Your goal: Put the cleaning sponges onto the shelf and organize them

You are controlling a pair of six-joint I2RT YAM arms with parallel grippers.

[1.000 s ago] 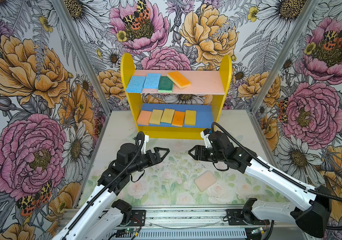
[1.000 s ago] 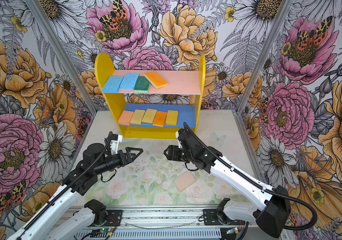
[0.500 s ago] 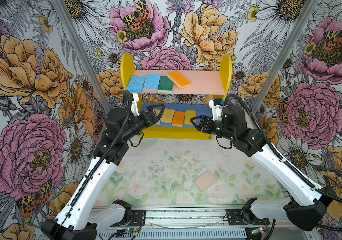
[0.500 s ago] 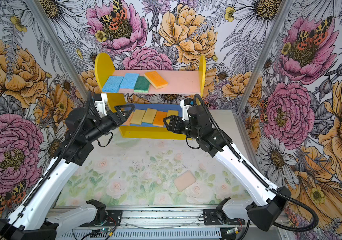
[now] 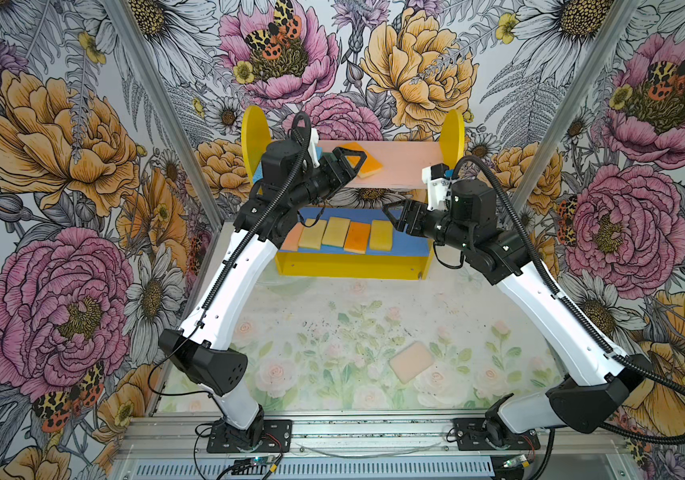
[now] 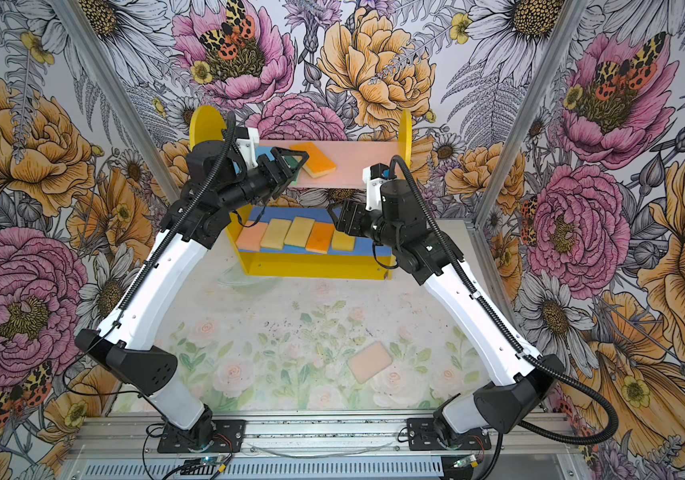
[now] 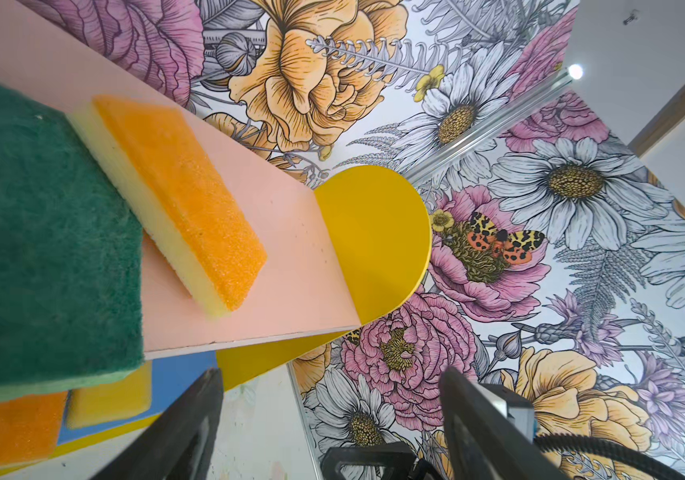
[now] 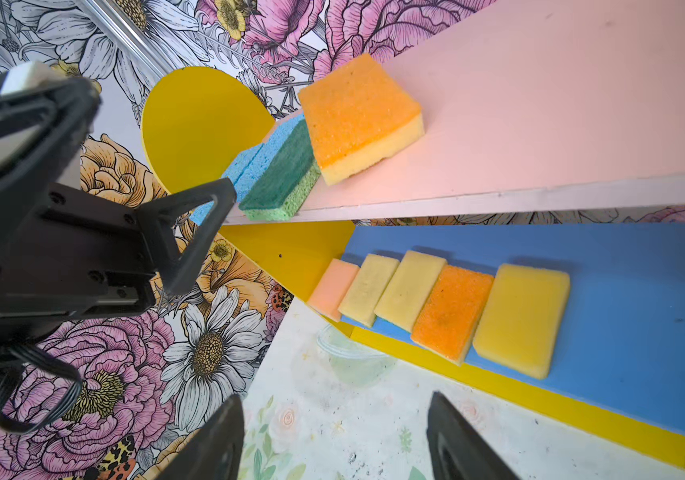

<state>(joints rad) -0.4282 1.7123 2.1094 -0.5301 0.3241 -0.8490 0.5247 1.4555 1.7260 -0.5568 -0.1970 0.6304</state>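
Sponges partly fill the shelf (image 5: pixel 353 266) at 12 o'clock on the table (image 5: pixel 332 316). Two blue sponges (image 8: pixel 249 166), a green sponge (image 7: pixel 41 249) and an orange-topped sponge (image 5: pixel 370 165) sit on the pink upper board (image 5: pixel 409 166), and a row of five (image 5: pixel 335 230) on the blue lower board (image 5: pixel 411 247). One peach-pink sponge (image 5: pixel 411 361) lies loose at 5 o'clock. The left gripper (image 5: pixel 352 160) hovers near the green sponge, jaws wide apart and empty. The right gripper (image 5: pixel 392 214), at 1 o'clock beside the lower row, also gapes, holding nothing.
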